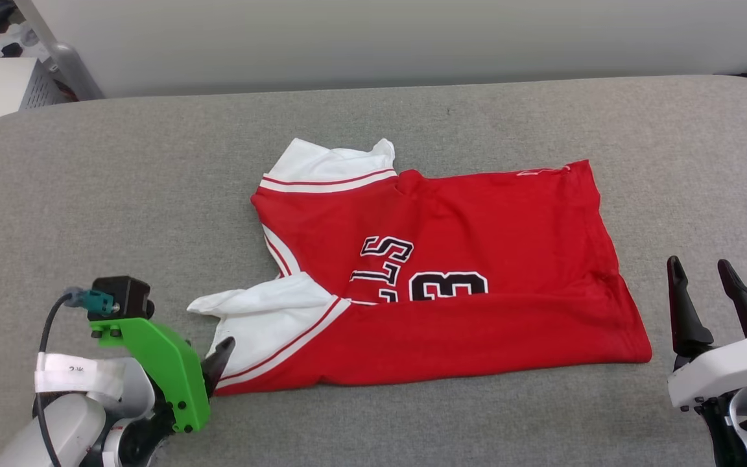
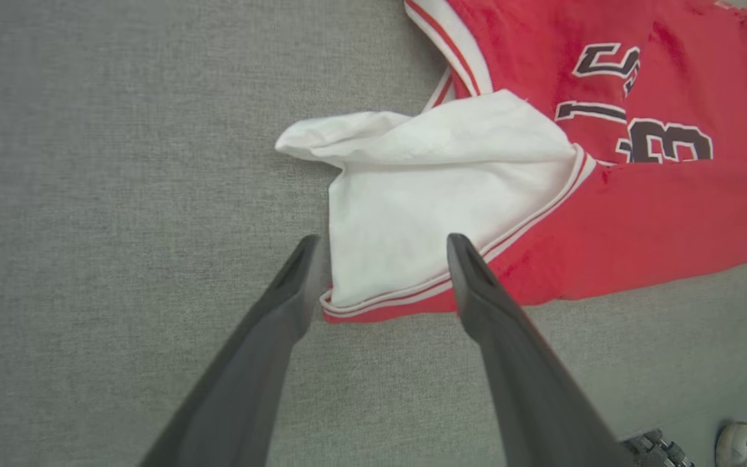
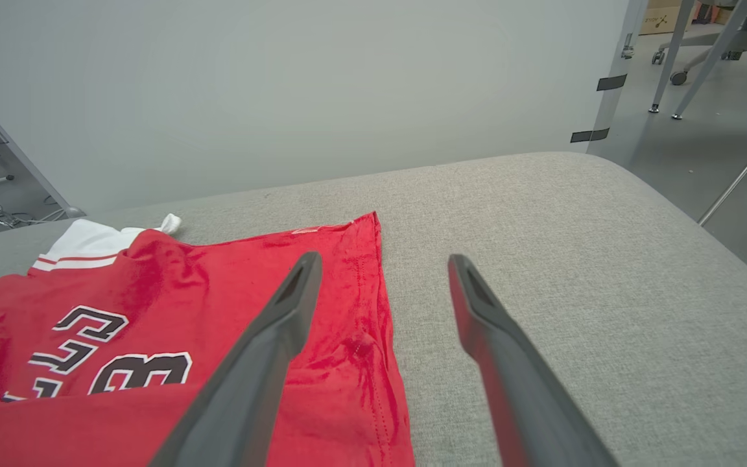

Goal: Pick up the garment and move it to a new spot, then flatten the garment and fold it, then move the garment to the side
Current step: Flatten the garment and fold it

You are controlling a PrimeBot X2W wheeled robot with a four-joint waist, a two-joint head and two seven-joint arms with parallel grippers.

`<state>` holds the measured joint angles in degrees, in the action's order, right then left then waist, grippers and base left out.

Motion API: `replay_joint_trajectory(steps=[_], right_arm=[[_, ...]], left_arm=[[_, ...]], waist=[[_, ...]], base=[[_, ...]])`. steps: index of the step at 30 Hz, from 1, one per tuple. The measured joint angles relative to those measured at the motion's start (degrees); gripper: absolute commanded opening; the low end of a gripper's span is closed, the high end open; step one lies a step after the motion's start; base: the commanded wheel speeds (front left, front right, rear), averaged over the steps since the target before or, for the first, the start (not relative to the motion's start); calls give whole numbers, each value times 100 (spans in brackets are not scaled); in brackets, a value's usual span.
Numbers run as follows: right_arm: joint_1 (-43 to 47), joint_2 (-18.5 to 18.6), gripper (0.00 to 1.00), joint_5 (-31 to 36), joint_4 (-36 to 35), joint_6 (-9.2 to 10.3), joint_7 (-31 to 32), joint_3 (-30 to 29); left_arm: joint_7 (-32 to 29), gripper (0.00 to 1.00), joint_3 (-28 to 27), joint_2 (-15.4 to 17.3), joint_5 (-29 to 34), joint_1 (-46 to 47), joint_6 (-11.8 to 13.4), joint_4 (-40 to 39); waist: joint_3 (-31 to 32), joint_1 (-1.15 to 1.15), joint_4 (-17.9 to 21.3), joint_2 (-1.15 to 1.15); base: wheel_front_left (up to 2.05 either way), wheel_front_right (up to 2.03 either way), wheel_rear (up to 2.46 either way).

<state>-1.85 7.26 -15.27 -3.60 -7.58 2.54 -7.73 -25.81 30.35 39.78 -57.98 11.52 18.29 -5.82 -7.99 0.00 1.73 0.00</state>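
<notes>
**Left side.** My left pincer [image 2: 383, 250] stands with its jaws apart and nothing between them. In the left wrist view its two dark fingers straddle the striped corner of the near white short sleeve [image 1: 263, 318]. I cannot tell whether the tips touch the cloth.

**Centre.** The red jersey shirt with white sleeves and black, white-outlined lettering [image 1: 451, 259] lies in the middle of the grey fabric-covered table [image 1: 153, 162]. Its collar end is to my left and its hem to my right. The far white sleeve [image 1: 328, 162] lies rumpled at the back. The near long edge is turned over onto the front as a plain red band, covering the lower half of the lettering and number.

**Right side.** My right pincer [image 1: 699, 272] has its jaws apart and is empty. It sits near the hem corner but clear of it.

**Progress.** I judge the garment to be placed and largely flattened, with one lengthwise fold made. The near sleeve is loose and rumpled at its tip, and a few creases show near the hem. The remaining folds are not yet made, and the garment has not yet been moved to the side.
</notes>
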Motion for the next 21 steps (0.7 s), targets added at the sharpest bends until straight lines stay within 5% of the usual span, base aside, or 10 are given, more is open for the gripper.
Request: replay_joint_trajectory(steps=[17,18,20,21], right_arm=[[-15,-38,100,-23,-125,0,185,-56],[-19,-34,100,-45,-127,0,208,-66],[-34,0,100,-129,-125,0,312,-70],[-38,35,100,-169,-124,0,375,-74]], left_arm=[[-590,100,619,-513,-186,625,-659,1727],[-619,40,621,-523,-192,655,-706,1781],[-624,0,639,-535,-188,703,-765,1841],[-620,0,635,-550,-188,727,-790,1874]], waist=[[-450,0,210,0],[-468,0,217,0],[-491,0,222,0],[-493,0,217,0]], base=[[0,0,0],[0,0,0],[0,0,0],[0,0,0]])
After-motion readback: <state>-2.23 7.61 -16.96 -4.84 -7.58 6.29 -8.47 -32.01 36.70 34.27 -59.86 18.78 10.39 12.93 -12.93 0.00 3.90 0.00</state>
